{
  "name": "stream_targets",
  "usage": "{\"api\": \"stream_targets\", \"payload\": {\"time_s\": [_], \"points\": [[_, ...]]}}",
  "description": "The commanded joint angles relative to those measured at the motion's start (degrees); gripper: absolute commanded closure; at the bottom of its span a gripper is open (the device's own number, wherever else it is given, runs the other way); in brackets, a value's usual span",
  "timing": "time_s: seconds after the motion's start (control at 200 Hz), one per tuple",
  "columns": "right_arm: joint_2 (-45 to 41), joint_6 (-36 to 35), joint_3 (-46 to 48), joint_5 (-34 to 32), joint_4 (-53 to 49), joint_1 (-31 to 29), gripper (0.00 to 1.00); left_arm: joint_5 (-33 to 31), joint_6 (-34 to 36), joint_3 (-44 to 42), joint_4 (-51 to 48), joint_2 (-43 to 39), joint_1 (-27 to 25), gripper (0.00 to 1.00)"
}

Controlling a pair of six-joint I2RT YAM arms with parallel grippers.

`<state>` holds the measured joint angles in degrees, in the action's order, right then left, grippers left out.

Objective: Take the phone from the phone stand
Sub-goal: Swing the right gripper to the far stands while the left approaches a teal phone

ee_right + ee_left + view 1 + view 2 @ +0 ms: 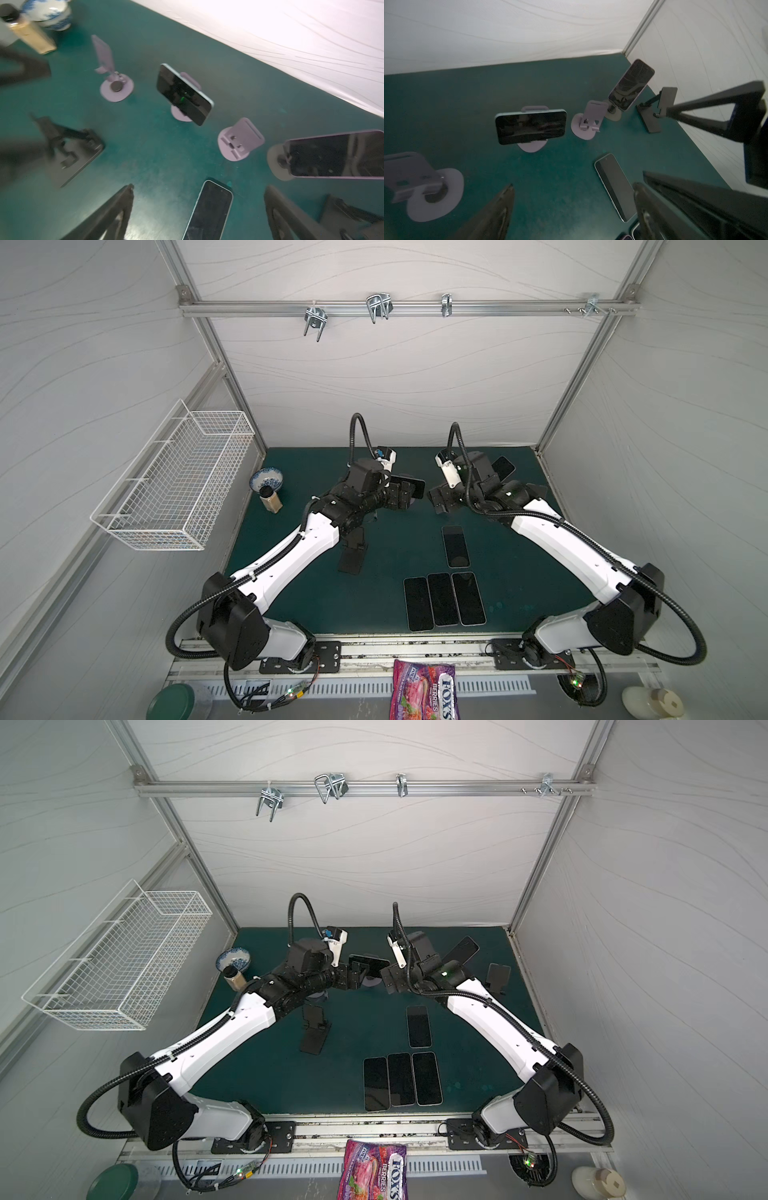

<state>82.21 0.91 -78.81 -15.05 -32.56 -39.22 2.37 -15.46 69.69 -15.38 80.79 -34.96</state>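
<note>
Black-screened phone (530,127) rests sideways on lilac stand (532,147).

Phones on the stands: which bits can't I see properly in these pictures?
1. Sideways black-screened phone: in a top view, the left gripper covers part.
2. Tilted lilac-edged phone: right wrist view, cut off by the picture's edge.
3. Black folding stand: right wrist view, blurred.

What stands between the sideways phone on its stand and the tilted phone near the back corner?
An empty lilac stand stands on the green mat between the sideways phone and the tilted phone; both wrist views show it.
</note>
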Motion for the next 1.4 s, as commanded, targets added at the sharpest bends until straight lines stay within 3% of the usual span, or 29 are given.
{"api": "stream_targets", "payload": {"time_s": [0.0,0.075,0.285,0.41,0.815,1.395], "points": [[-1.3,-1.0,1.4,-8.9,2.0,0.6,0.01,0.3,-1.7,2.4,-0.3,1.1,-1.8,0.1],[-1.7,-0.8,2.2,-10.6,3.5,1.4,0.01,-0.1,-1.5,2.7,-0.8,1.1,-2.0,0.1],[-0.1,2.1,-1.2,-4.4,0.9,7.5,0.01,-4.2,1.8,3.8,-2.9,1.8,-1.9,0.1],[0.6,1.8,-1.9,-3.9,1.7,9.6,0.01,-5.5,3.0,4.3,-3.5,2.8,-2.0,0.1],[3.6,1.8,-4.9,-3.0,1.8,12.3,0.01,-6.0,4.3,5.7,-5.2,5.0,-1.8,0.1],[10.8,6.5,-11.6,1.2,-3.3,17.2,0.05,-2.8,2.6,7.4,-4.7,10.6,3.1,0.1]]}}
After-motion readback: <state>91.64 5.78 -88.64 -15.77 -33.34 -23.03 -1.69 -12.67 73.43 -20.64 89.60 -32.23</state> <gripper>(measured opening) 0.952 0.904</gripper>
